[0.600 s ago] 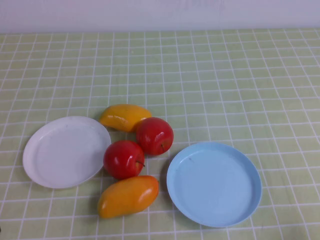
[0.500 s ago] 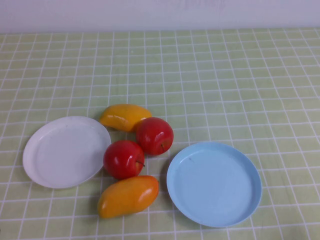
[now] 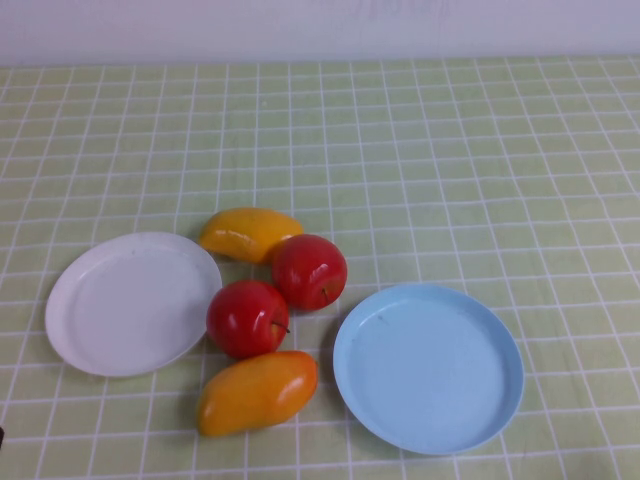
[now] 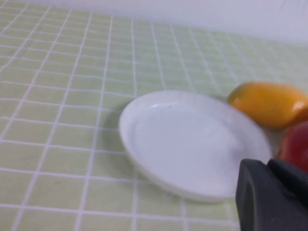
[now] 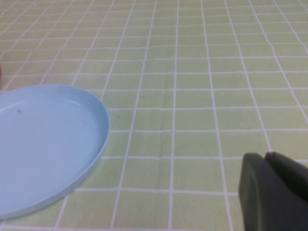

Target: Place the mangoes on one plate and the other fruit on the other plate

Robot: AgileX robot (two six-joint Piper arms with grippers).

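Nearest the robot, both grippers hover at the table's near edge, outside the high view. The left gripper (image 4: pixel 272 195) shows only as a dark finger block facing the white plate (image 4: pixel 192 144); the right gripper (image 5: pixel 274 190) looks past the light blue plate (image 5: pixel 43 144). Each shows 2 dark fingers lying together with just a thin seam between them, so both look pressed together and hold nothing.

Next out lies the near mango (image 3: pixel 256 392), on the cloth between the 2 plates. The light blue plate (image 3: pixel 428 366) on the right and the white plate (image 3: pixel 133 303) on the left are both bare. Between them sit 2 red apples — the near apple (image 3: pixel 247 318) just beside the white plate's rim, the far apple (image 3: pixel 309 271) touching it. Farthest is the far mango (image 3: pixel 248 233), against the far apple.

Nothing is sorted yet — 2 mangoes are still owed to one plate and 2 apples to the other.
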